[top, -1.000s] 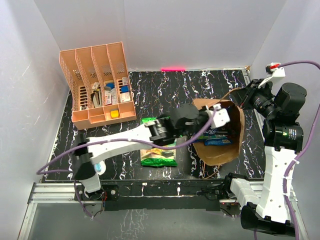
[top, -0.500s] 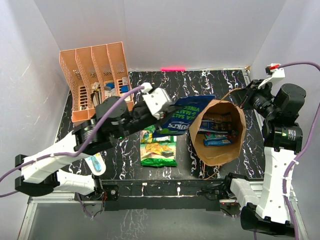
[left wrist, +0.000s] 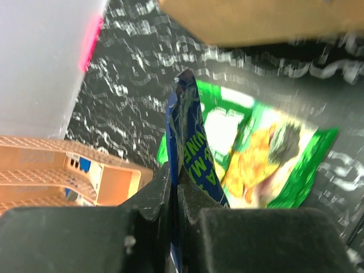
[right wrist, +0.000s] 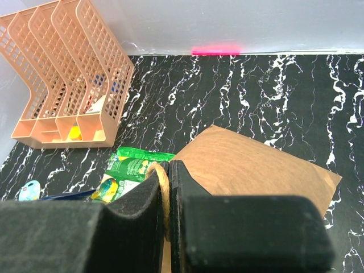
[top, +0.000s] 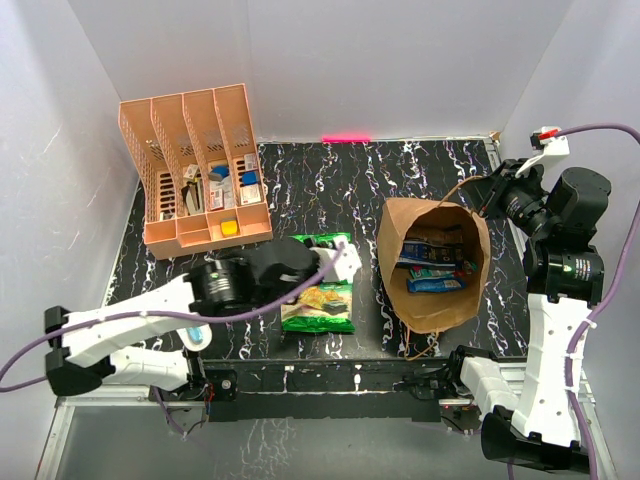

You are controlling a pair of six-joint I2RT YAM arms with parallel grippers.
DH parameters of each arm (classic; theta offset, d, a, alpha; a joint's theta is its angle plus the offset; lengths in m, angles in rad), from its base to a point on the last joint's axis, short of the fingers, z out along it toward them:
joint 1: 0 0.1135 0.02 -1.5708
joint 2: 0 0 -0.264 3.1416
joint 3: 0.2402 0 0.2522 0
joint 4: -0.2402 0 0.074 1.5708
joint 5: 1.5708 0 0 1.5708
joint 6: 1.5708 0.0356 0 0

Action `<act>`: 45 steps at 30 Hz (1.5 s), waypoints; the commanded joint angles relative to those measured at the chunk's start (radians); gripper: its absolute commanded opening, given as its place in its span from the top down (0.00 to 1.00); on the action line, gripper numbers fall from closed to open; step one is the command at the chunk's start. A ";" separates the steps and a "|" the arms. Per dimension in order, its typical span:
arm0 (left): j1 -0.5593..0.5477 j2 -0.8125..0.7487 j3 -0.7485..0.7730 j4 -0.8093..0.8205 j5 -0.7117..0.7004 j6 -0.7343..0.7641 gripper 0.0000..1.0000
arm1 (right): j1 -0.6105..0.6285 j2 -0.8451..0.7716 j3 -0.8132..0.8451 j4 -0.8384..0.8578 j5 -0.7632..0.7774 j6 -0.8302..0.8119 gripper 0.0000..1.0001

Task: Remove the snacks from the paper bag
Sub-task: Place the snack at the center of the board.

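The left gripper (left wrist: 175,185) has its jaws clamped on the blue packet (left wrist: 192,133), edge-on over the green packet (left wrist: 256,153) lying beside the paper bag (top: 435,312), while the right gripper (right wrist: 165,173) pinches the bag's handle (right wrist: 162,193), mouth held up. It looks like the set-down step: release here, then return for the packets still inside (top: 430,275). Half a second ago that blue packet rode beside the bag; now it's over the green one.

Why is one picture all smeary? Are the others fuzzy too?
Left wrist view: smeary, the green packet and paper bag streaky, the blue packet a bit clearer. Right wrist view: sharp, the table and its white veins crisp. Top view: sharp and evenly lit.
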 commanded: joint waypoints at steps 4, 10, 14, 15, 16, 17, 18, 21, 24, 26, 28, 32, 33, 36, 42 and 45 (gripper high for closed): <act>0.006 0.080 -0.142 0.083 -0.134 0.259 1.00 | 0.008 -0.009 0.024 0.069 0.004 -0.006 0.92; 0.045 0.172 -0.217 0.170 -0.150 0.416 1.00 | 0.009 -0.010 0.021 0.070 0.003 -0.005 0.92; 0.077 0.209 -0.230 0.243 -0.142 0.508 1.00 | 0.009 -0.012 0.021 0.068 0.004 -0.005 0.92; 0.085 0.216 -0.235 0.268 -0.149 0.538 1.00 | 0.008 -0.012 0.020 0.067 0.003 -0.005 0.92; 0.095 0.230 -0.237 0.288 -0.151 0.565 1.00 | 0.009 -0.013 0.019 0.067 0.004 -0.005 0.92; 0.102 0.249 -0.240 0.302 -0.149 0.590 1.00 | 0.009 -0.012 0.019 0.066 0.003 -0.006 0.92; 0.107 0.259 -0.245 0.318 -0.142 0.615 1.00 | 0.009 -0.013 0.016 0.068 0.005 -0.006 0.92; 0.114 0.272 -0.276 0.378 -0.093 0.685 1.00 | 0.009 -0.014 0.013 0.068 0.007 -0.007 0.92; 0.115 0.284 -0.306 0.401 -0.056 0.734 1.00 | 0.008 -0.015 0.012 0.066 0.010 -0.009 0.92; 0.115 0.288 -0.327 0.423 -0.035 0.751 1.00 | 0.009 -0.015 0.012 0.065 0.012 -0.009 0.92; 0.115 0.286 -0.356 0.448 -0.016 0.767 1.00 | 0.008 -0.015 0.010 0.065 0.012 -0.010 0.92; 0.102 0.276 -0.370 0.443 0.018 0.754 1.00 | 0.009 -0.014 0.005 0.067 0.010 -0.009 0.92; 0.096 0.271 -0.379 0.448 0.020 0.754 1.00 | 0.009 -0.014 0.005 0.068 0.010 -0.009 0.92; 0.074 0.256 -0.420 0.481 0.023 0.770 1.00 | 0.009 -0.015 -0.001 0.071 0.009 -0.008 0.92; 0.040 0.268 -0.444 0.500 0.026 0.781 1.00 | 0.009 -0.015 -0.002 0.072 0.009 -0.009 0.92; 0.027 0.266 -0.464 0.518 0.038 0.783 1.00 | 0.008 -0.015 0.000 0.070 0.011 -0.008 0.92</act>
